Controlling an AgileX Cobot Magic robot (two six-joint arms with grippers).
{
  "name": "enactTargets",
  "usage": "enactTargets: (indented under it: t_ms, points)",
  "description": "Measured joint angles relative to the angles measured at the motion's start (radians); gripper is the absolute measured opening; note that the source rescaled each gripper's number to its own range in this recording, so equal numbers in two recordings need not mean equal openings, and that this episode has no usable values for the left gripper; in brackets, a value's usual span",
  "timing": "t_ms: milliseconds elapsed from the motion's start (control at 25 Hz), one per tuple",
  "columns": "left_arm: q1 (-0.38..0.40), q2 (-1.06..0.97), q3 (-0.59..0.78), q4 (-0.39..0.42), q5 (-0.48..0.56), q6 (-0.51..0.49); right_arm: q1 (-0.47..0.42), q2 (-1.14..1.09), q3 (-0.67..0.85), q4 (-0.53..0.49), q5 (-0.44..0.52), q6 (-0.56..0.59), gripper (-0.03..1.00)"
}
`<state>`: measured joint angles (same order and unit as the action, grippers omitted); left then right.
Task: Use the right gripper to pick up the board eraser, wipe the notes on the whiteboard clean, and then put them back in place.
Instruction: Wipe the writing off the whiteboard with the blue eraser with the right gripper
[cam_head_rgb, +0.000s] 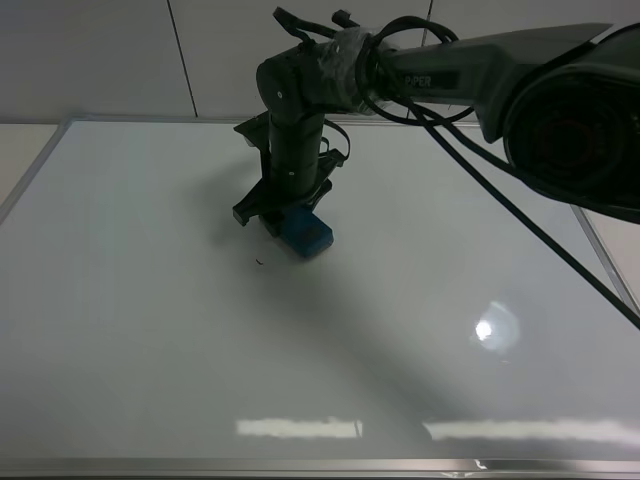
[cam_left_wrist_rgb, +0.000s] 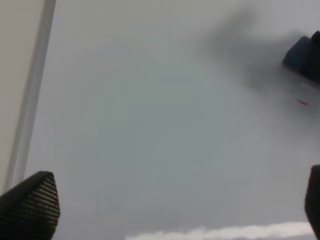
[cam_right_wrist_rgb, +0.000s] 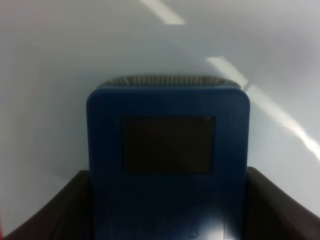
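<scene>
The right arm (cam_head_rgb: 470, 70) comes in from the upper right and bends straight down at the top middle. The right gripper (cam_head_rgb: 288, 215) is squeezed tight on the board eraser (cam_head_rgb: 310, 235). The left gripper (cam_left_wrist_rgb: 170, 210) has its fingers wide apart.

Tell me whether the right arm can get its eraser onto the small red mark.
Probably yes: the right gripper holds the eraser just beside the red mark, with only bare whiteboard between them.

The board eraser (cam_right_wrist_rgb: 167, 150) is showing blue with a dark grey square patch, the whiteboard (cam_head_rgb: 150, 350) is gleaming white within silver framing, the notes (cam_left_wrist_rgb: 301, 102) showing red.
</scene>
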<state>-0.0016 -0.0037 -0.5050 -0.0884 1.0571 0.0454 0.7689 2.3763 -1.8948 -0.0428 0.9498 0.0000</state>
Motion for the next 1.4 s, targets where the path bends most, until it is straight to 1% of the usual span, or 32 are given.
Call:
enactTargets:
  t_ms: [400, 480, 600, 720, 920, 1200, 1400]
  points:
    - [0.0, 0.0, 0.0, 0.0, 0.0, 0.0, 0.2, 0.003, 0.002, 0.031, -0.035, -0.008, 0.01]
    - [0.0, 0.0, 0.0, 0.0, 0.0, 0.0, 0.229, 0.003, 0.002, 0.031, -0.039, -0.008, 0.01]
    - [0.0, 0.0, 0.0, 0.0, 0.0, 0.0, 0.242, 0.003, 0.002, 0.037, -0.042, 0.0, 0.01]
    - [0.0, 0.0, 0.0, 0.0, 0.0, 0.0, 0.237, 0.003, 0.002, 0.032, -0.036, 0.0, 0.01]
    - [0.0, 0.0, 0.0, 0.0, 0.0, 0.0, 0.203, 0.003, 0.002, 0.007, -0.006, 0.0, 0.01]
    - [0.0, 0.0, 0.0, 0.0, 0.0, 0.0, 0.117, 0.003, 0.002, 0.004, 0.016, -0.014, 0.01]
    - [0.0, 0.0, 0.0, 0.0, 0.0, 0.0, 0.032, 0.001, 0.002, 0.003, 0.02, -0.024, 0.01]
